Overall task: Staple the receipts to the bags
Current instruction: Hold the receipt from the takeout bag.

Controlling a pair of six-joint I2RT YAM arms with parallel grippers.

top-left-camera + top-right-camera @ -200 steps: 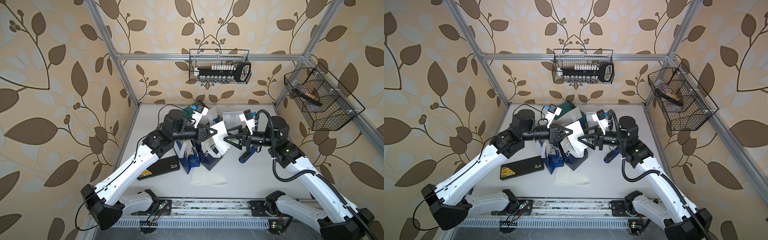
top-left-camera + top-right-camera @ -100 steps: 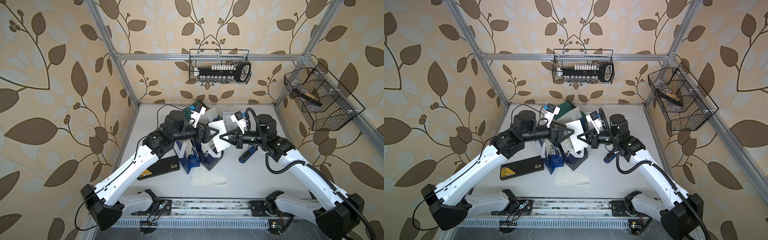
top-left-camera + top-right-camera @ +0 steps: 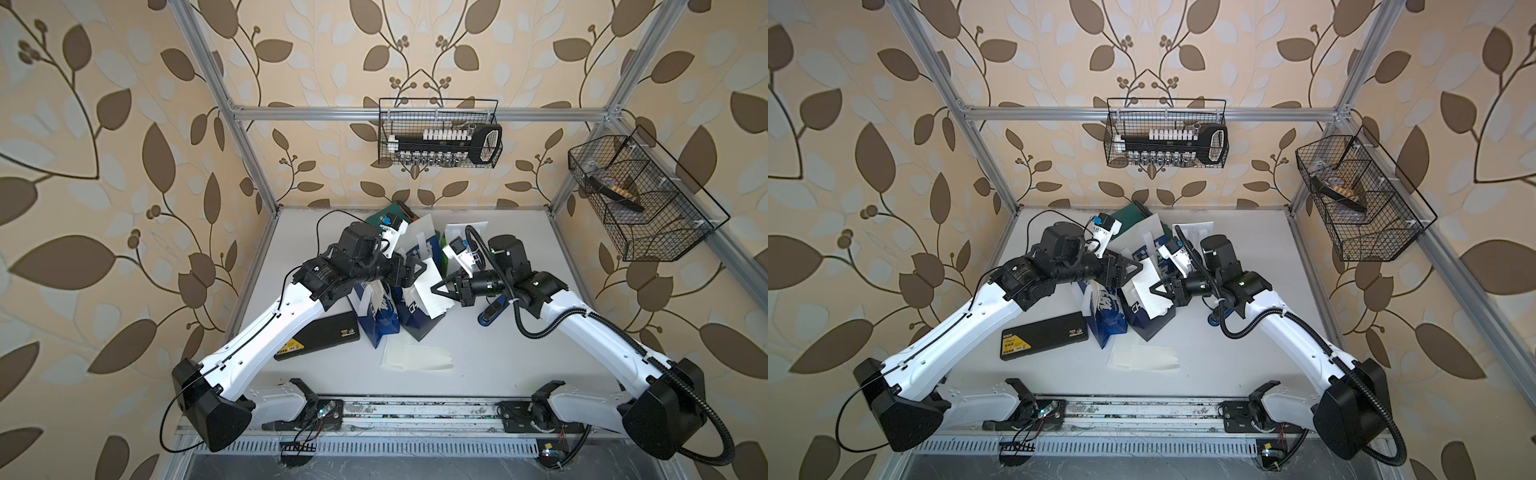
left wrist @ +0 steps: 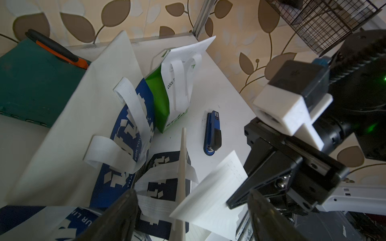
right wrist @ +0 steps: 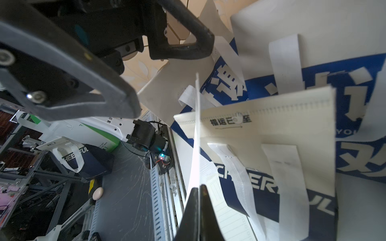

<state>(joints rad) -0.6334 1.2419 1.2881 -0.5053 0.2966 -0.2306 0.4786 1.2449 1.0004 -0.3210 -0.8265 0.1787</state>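
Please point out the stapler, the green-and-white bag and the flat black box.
stapler (image 4: 212, 129): left wrist view, on its blue body.
green-and-white bag (image 4: 159, 104): left wrist view, on its green side panel.
flat black box (image 3: 320, 337): in a top view, on its black top.

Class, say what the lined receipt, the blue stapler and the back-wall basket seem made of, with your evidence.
Receipt: thin matte white paper; it curves and shows faint printed lines. Stapler: glossy blue shell, plastic or painted metal, cannot tell; matte black cap. Basket: black wire, likely coated metal; thin open grid.
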